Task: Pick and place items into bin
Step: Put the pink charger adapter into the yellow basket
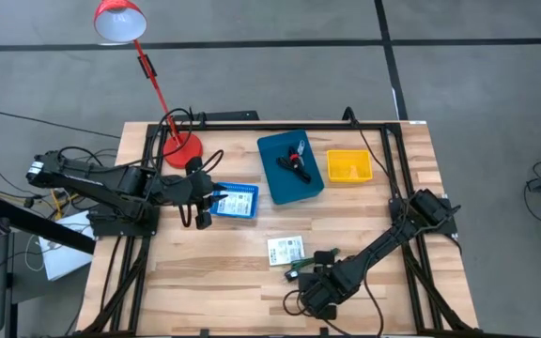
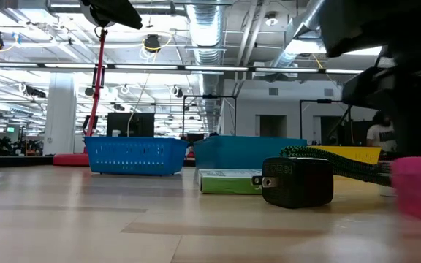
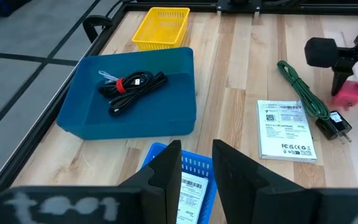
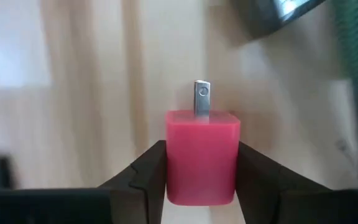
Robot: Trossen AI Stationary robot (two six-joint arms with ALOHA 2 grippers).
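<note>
My right gripper point(image 4: 201, 163) is shut on a pink plug cube point(image 4: 201, 155) near the table's near edge point(image 1: 301, 274). Beside it a green braided cable point(image 3: 300, 96) with a black plug point(image 2: 298, 183) lies flat on the wood. A white printed packet point(image 3: 286, 129) also lies flat there. A teal bin point(image 1: 275, 178) holds a black cable bundle with a red tie point(image 3: 131, 87). My left gripper point(image 3: 196, 169) is open above a small blue basket point(image 1: 236, 201), which holds a white labelled packet point(image 3: 191, 193). My right gripper pinches the pink cube by two opposite side walls point(image 4: 169, 155), one finger on each. The cube's metal prong point(image 4: 202, 98) points away from the wrist. In the left wrist view the fingers come down on it from above. Whether the cube rests on the table, I cannot tell.
A yellow basket point(image 1: 348, 166) sits to the right of the teal bin. A red desk lamp point(image 1: 181, 145) stands at the far left corner, its shade beyond the table. A black frame rail point(image 1: 280, 126) runs along the far edge. Bare wood lies between the blue basket and the white packet.
</note>
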